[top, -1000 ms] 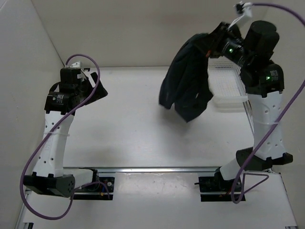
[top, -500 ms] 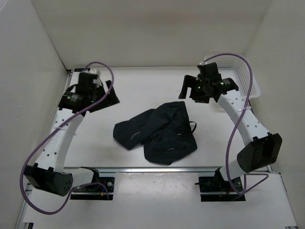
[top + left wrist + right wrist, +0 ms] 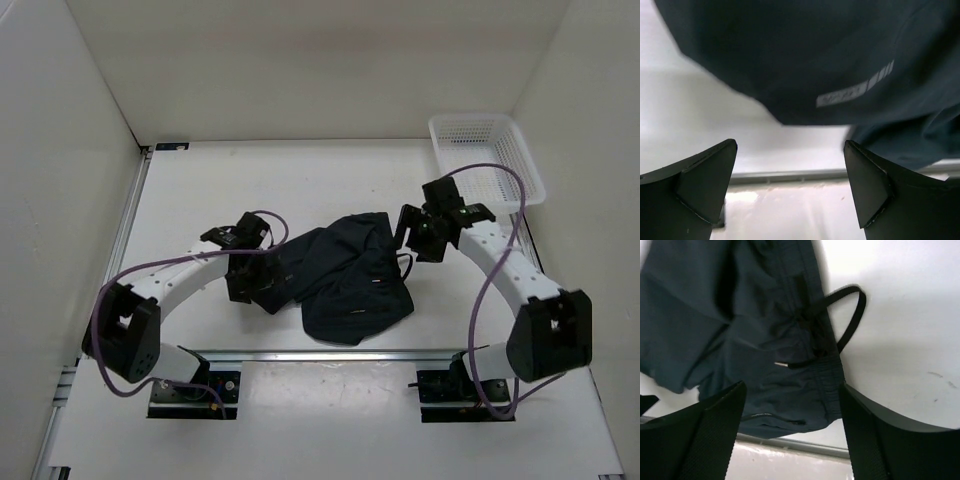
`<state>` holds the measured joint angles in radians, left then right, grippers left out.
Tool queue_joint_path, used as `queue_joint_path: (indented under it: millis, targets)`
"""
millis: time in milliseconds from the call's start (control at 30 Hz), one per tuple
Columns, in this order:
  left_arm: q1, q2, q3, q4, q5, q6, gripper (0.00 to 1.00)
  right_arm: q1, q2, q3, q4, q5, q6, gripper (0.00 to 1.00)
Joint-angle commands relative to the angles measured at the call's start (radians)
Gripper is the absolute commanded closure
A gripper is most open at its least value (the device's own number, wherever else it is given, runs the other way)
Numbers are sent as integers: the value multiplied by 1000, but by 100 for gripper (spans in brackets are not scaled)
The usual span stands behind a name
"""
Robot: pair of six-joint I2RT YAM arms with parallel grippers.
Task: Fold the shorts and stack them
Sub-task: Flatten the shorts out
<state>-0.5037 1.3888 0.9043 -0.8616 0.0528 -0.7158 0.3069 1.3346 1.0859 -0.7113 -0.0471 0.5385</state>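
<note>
The dark navy shorts (image 3: 345, 275) lie crumpled in a loose heap on the white table, near its front middle. My left gripper (image 3: 252, 288) hangs low at the heap's left edge, open, nothing between its fingers (image 3: 705, 185). In the left wrist view the shorts (image 3: 815, 60) fill the upper part, with a small grey printed strip on the fabric. My right gripper (image 3: 412, 238) is at the heap's right edge by the waistband. It is open, and its fingers (image 3: 875, 435) hover by the waistband (image 3: 805, 390) without clamping it. A black drawstring loop (image 3: 850, 315) lies on the table beside it.
A white mesh basket (image 3: 530, 165) stands at the back right corner. A metal rail (image 3: 330, 352) runs along the table's near edge, just in front of the shorts. White walls close in the left, back and right sides.
The shorts hung from my raised right gripper a second ago; they now lie on the table. The right gripper opened and came down by the waistband. The left arm swung down to the heap's left edge.
</note>
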Motion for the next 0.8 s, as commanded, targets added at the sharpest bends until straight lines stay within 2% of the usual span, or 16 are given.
queue_joint_path:
  millis: [0, 67, 133, 167, 200, 233, 267, 367, 533, 667, 700, 733, 767]
  targets:
    - [-30, 54, 8, 146, 5, -66, 0, 14, 76, 14, 71, -59, 6, 20]
    - [-30, 99, 8, 147, -4, -66, 0, 14, 162, 77, 72, -48, -5, 17]
    - [-30, 130, 19, 156, -33, -66, 12, 14, 236, 117, 82, -28, -14, 17]
    - [-30, 142, 28, 156, -59, -66, 21, 14, 260, 132, 82, -28, -14, 17]
    - [-30, 142, 28, 156, -76, -66, 35, 14, 284, 170, 94, -10, -14, 16]
    - [-30, 142, 37, 156, -86, -66, 60, 14, 338, 192, 104, 12, -26, 16]
    - [-30, 142, 48, 156, -96, -66, 72, 14, 372, 219, 104, 35, -37, 16]
    - [-21, 142, 58, 156, -96, -56, 90, 5, 521, 376, 85, 49, -69, 14]
    - [-2, 110, 81, 135, -105, -47, 90, 5, 724, 604, 52, 88, -69, 13]
    - [31, 69, 131, 87, -105, -27, 90, 5, 825, 684, 29, 104, -69, 21]
    - [31, 69, 143, 72, -96, -16, 90, 5, 850, 693, 29, 113, -78, 27]
    - [43, 59, 143, 61, -96, -5, 86, 14, 859, 704, 29, 113, -78, 30]
    - [44, 59, 143, 49, -85, -5, 77, 14, 859, 704, 29, 113, -78, 35]
